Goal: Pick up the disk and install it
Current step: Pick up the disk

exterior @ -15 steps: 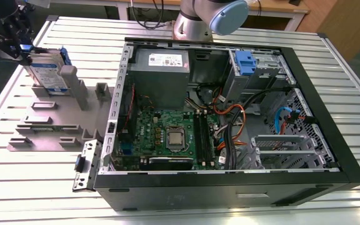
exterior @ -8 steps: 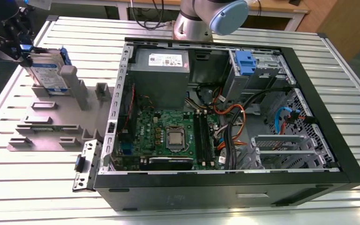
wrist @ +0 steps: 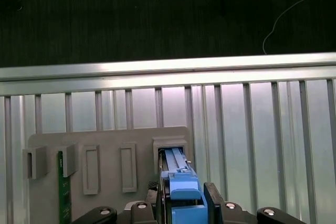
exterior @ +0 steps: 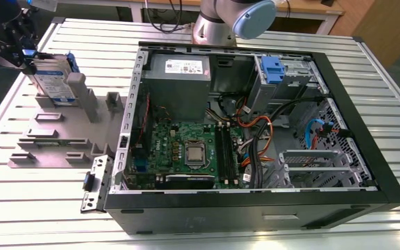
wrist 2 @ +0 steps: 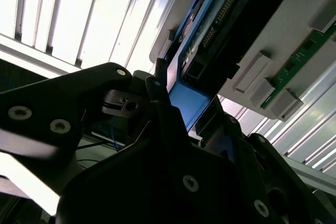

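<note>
the claw (wrist: 185, 199) is clenched on the disk (wrist: 178, 167). in the first wrist view its two dark fingers (wrist: 210, 201) press on both sides of the blue carrier frame, at the upper end of the disk. in the second wrist view the claw (wrist 2: 185, 106) has the same blue frame between its fingers, and the underside of the disk (wrist 2: 220, 22) with its circuit board and connector runs away from it.

in the exterior view the claw (exterior: 27, 60) is at the far corner of the surface on the exterior view's left. the disk (exterior: 52, 82) stands upright on its edge under it, with the lower end inside a slot of a grey holder (exterior: 82, 130). the blue-and-white label faces to the camera.

the grey holder lies flat on the slatted metal surface (exterior: 33, 208) and has several other slots. a green memory stick (wrist: 64, 195) sits in one of them, apart from the disk.

just beside the holder, toward the exterior view's right, an open computer case (exterior: 356, 109) lies on its side. inside are a green motherboard (exterior: 186, 151), a grey power supply box (exterior: 179, 78) and a small blue clip (exterior: 273, 70) at the drive bay. the arm's base (exterior: 217, 23) rises behind the case.
</note>
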Motion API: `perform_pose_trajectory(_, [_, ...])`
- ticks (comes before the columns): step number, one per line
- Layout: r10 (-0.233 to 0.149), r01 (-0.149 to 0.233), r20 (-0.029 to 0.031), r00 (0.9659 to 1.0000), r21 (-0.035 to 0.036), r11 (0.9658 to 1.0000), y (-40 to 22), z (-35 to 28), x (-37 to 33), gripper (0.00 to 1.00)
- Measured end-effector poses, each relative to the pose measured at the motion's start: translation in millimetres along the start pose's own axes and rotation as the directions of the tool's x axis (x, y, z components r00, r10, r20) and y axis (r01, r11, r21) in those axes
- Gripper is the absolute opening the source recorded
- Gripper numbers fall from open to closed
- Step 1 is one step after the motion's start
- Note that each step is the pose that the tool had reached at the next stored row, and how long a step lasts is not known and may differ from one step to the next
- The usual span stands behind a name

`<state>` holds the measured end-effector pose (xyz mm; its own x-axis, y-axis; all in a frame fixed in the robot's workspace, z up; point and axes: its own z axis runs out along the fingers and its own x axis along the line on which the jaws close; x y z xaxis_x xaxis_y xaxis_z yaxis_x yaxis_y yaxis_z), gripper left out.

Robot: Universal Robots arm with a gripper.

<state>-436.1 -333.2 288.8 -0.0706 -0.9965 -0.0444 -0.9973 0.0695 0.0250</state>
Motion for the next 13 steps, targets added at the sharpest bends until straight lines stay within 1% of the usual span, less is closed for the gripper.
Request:
perform_pose_trajectory(2, [0.000,0.000,0.0000,1.0000,0.0000,1.0000,0.0,0.0,0.0,0.46])
perform_pose_trajectory(3, [0.000,0.000,-0.0002,1.0000,-0.0001,1.0000,0.0,0.0,0.0,0.45])
perform_pose_trajectory(4, [0.000,0.000,0.0000,1.0000,0.0000,1.0000,0.0,0.1,0.0,0.38])
perform_pose_trajectory(10, [-0.001,0.001,-0.0013,1.0000,0.0001,1.0000,0.0,0.5,0.0,0.38])
perform_pose_trajectory(13, [-0.027,0.027,-0.0025,0.9996,-0.0011,0.9996,0.0,1.0,0.1,0.38])
